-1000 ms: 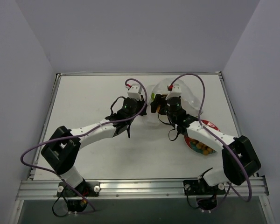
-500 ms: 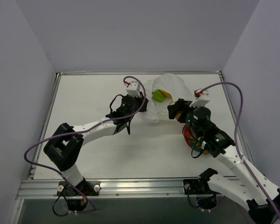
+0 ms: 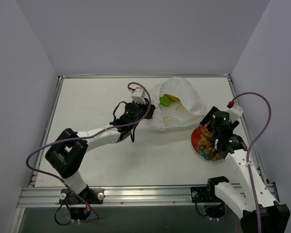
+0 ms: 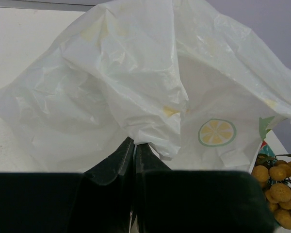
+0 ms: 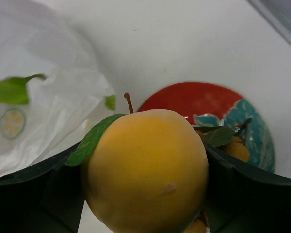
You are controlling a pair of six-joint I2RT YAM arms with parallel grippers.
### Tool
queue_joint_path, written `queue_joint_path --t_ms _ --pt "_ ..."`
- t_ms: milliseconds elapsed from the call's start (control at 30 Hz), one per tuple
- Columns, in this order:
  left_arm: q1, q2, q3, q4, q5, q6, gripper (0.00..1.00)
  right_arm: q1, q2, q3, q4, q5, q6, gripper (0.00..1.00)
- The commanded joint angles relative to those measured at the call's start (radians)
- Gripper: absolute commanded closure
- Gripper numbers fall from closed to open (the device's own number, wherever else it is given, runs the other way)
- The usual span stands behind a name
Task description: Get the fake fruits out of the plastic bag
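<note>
From overhead I see the bag (image 3: 178, 103) lying far on the counter (image 3: 97, 107), right of centre, its mouth turned toward the near side, with a green fruit (image 3: 163, 100) and a yellow fruit (image 3: 173, 98) showing inside it. My left claw (image 3: 145, 111) sits at the bag's left edge. My right claw (image 3: 211, 123) hangs over the plate (image 3: 195, 141), which lies just right of and nearer than the bag. The grapes (image 3: 209, 151) lie on the plate's near half. From this view I cannot tell what the right claw carries. On the left wrist camera, the left claw (image 4: 135, 148) is clenched on a fold of the bag (image 4: 145, 82), fingers (image 4: 117, 160) pressed together with the plastic pinched between them. The grapes (image 4: 277, 180) show at the lower right. On the right wrist camera, the right claw (image 5: 145, 177) is grasping an orange-yellow fruit (image 5: 145, 165) with a stem and a green leaf, a finger on each side. Beyond it lies the plate (image 5: 189, 99) with the grapes (image 5: 237, 150) on it, and the bag (image 5: 43, 97) is to the left.
</note>
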Motion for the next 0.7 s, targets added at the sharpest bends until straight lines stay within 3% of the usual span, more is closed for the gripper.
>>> queue_joint_path --t_ms 0,167,267,400,667 --pt "0.004 -0.032 0.022 0.086 0.024 -0.026 0.98 0.037 -0.086 0.044 0.042 -0.222 -0.048 0.72" --pt "0.006 -0.014 0.022 0.101 0.025 -0.041 0.98 0.252 -0.106 0.064 -0.073 -0.222 0.028 0.71" --pt "0.006 -0.018 0.022 0.099 0.025 -0.041 0.98 0.392 -0.062 0.013 -0.085 -0.122 0.137 0.7" --pt "0.006 -0.038 0.016 0.087 0.019 -0.02 0.98 0.489 0.012 -0.06 -0.085 0.017 0.252 0.7" --pt "0.006 -0.054 0.016 0.081 0.021 -0.015 0.98 0.478 0.081 -0.145 -0.087 0.163 0.32 0.7"
